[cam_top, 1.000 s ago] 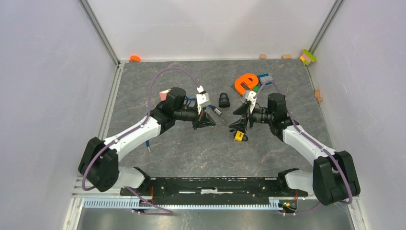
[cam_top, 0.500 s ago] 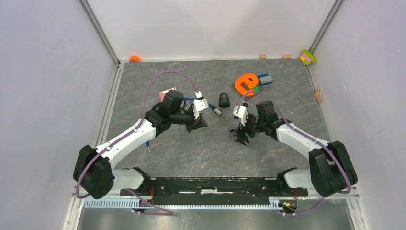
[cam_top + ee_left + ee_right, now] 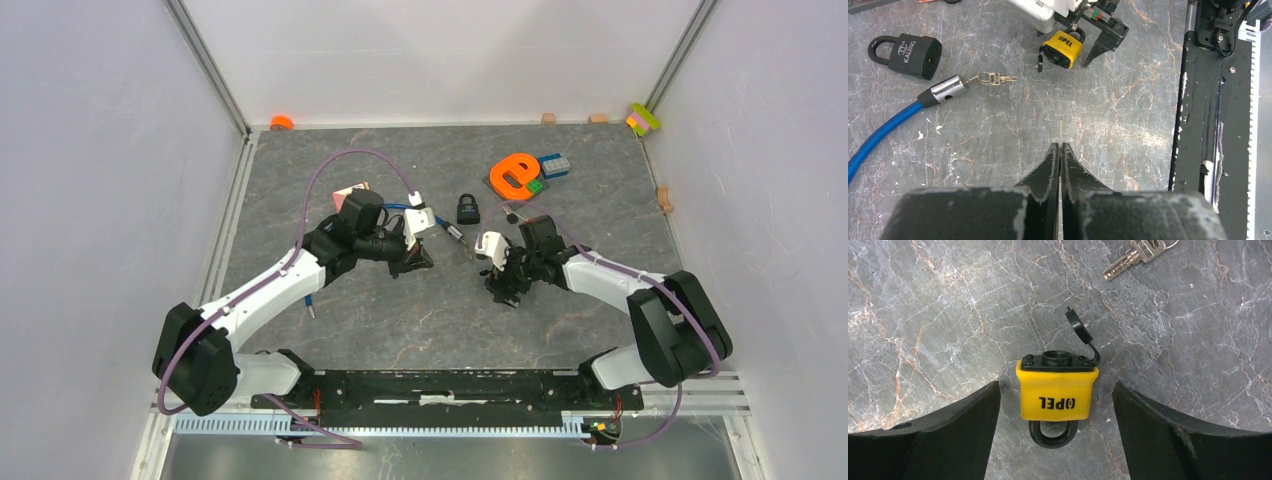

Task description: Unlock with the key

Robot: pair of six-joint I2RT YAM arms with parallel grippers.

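Observation:
A yellow OPEL padlock (image 3: 1056, 392) lies flat on the table, its keyhole cover flipped open and its black shackle toward the camera. My right gripper (image 3: 1055, 387) is open, with one finger on each side of the padlock and neither touching it. In the top view the right gripper (image 3: 503, 288) covers the padlock. My left gripper (image 3: 1060, 146) is shut on a thin key seen edge-on, whose blade tip (image 3: 1061, 127) points toward the padlock (image 3: 1063, 48). In the top view the left gripper (image 3: 418, 261) is to the padlock's left.
A black padlock (image 3: 468, 209) lies behind the grippers. A blue cable lock (image 3: 943, 90) with a small bunch of keys (image 3: 995, 78) lies between them. An orange letter shape (image 3: 514, 172) and coloured blocks (image 3: 554, 165) are at the back right. A black rail (image 3: 1215, 115) runs along the near edge.
My right gripper has moved down and toward the near edge, over the yellow padlock and now straddles it. My left gripper drew back a little to the left, then held still.

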